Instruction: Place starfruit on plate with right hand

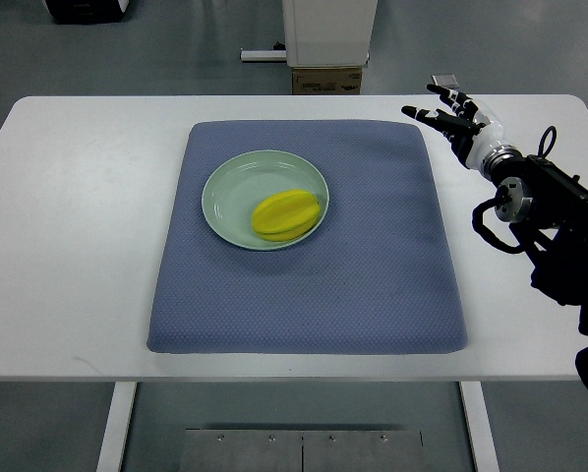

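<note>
A yellow starfruit [286,214] lies inside the pale green plate [231,184], toward its right side. The plate sits on the upper middle of a blue mat [314,295]. My right hand [448,114] hovers over the white table just past the mat's upper right corner, well apart from the plate. Its fingers are spread and hold nothing. Its black arm [555,211] comes in from the right edge. The left arm does not show.
The white table [68,246] carries the mat in its middle. A cardboard box [325,79] and a white stand are behind the table's far edge. A metal plate [302,450] lies on the floor below the near edge.
</note>
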Robot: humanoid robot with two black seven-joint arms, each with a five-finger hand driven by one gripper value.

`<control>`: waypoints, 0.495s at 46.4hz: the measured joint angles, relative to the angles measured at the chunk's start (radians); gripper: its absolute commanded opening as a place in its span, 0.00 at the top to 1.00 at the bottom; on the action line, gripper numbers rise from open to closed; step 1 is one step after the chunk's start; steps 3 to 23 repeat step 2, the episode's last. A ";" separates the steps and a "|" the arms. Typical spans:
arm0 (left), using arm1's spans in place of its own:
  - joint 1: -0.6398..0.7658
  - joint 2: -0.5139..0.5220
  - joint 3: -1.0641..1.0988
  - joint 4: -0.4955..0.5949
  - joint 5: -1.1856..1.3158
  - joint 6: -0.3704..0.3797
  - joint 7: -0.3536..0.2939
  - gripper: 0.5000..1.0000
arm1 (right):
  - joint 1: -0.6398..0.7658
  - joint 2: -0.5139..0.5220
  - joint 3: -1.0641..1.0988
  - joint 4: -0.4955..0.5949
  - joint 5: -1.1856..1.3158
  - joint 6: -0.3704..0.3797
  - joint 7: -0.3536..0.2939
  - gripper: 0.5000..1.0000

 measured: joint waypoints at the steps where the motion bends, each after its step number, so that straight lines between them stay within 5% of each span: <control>1: 0.000 0.000 0.000 0.000 0.000 0.000 0.000 0.00 | -0.004 0.000 0.000 0.000 0.001 0.000 0.000 0.00; 23: 0.000 0.000 0.000 0.000 0.000 0.000 0.000 0.00 | -0.007 0.000 0.000 0.000 0.001 0.000 0.000 0.00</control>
